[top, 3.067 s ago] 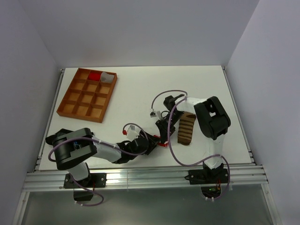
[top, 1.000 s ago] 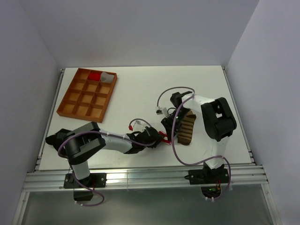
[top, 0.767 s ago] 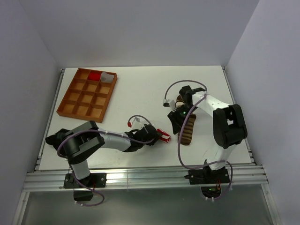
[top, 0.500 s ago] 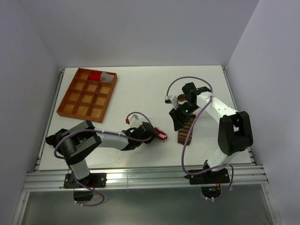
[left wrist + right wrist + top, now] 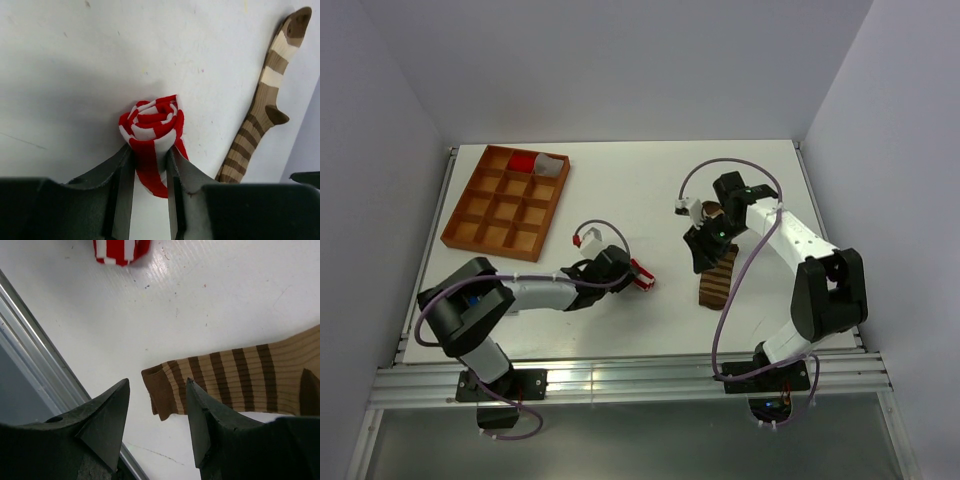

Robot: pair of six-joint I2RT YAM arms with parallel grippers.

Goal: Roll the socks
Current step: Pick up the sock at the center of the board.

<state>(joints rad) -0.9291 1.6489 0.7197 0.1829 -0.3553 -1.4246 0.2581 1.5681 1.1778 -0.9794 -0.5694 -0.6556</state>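
Note:
A red-and-white sock is rolled into a tight bundle, and my left gripper is shut on it, a finger on each side. From above, that gripper holds the roll low over the table's middle front. To its right the brown-and-tan sock lies flat and unrolled. My right gripper hovers open over it. In the right wrist view the sock's dark cuff sits below the gap between the open fingers, untouched.
An orange compartment tray stands at the back left, with a red and white item in a far cell. The metal rail of the table's front edge runs close by the cuff. Cables loop over both arms.
My left gripper has drawn back to the left with the rolled red sock, away from the brown sock. The right arm has stretched out farther, its gripper now above the brown sock.

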